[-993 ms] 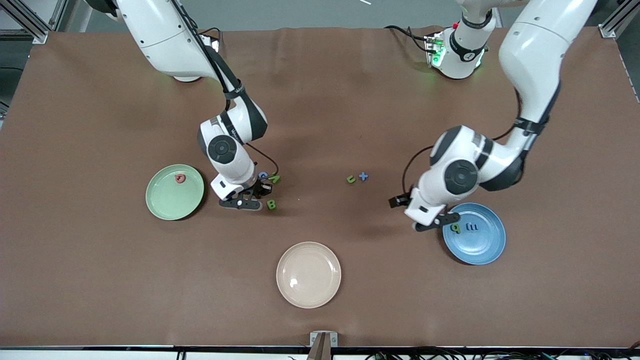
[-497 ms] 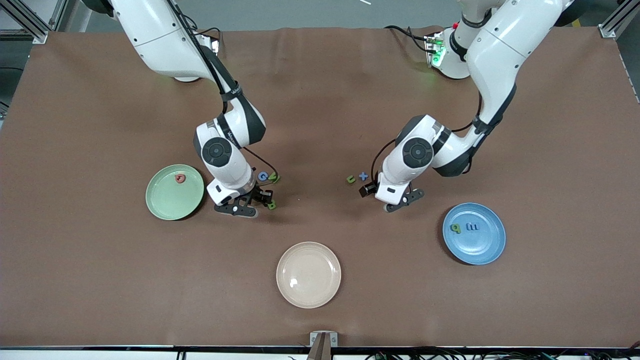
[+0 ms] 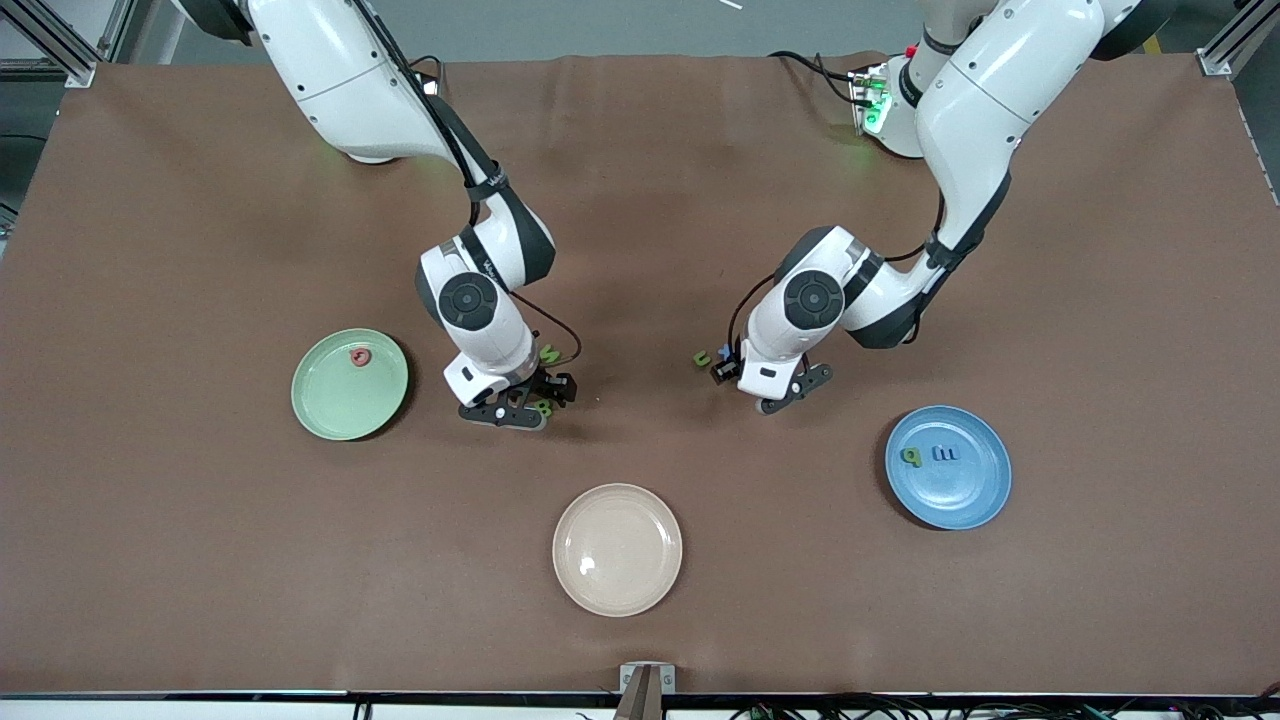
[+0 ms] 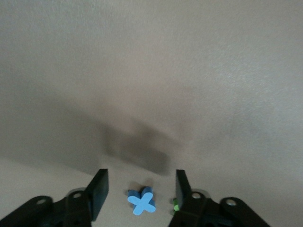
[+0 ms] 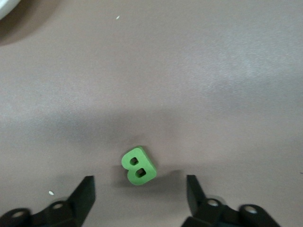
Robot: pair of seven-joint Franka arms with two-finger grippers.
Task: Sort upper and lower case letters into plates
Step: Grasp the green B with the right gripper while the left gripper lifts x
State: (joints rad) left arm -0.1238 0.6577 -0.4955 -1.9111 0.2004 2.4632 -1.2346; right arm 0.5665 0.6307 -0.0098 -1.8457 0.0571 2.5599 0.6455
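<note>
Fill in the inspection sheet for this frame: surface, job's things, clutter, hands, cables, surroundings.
Surface: brown table cover, flat.
Job's things: mint plate holds one pinkish-red letter; blue plate holds a green letter and a blue letter. Green B, blue t, green u and another green letter lie loose on the cover.
Clutter: cream plate, holding nothing.
Hands: right hand open around the B; left hand open around the t.
Cables: bundle by the left arm's base.
Surroundings: metal frame posts at the corners.
</note>
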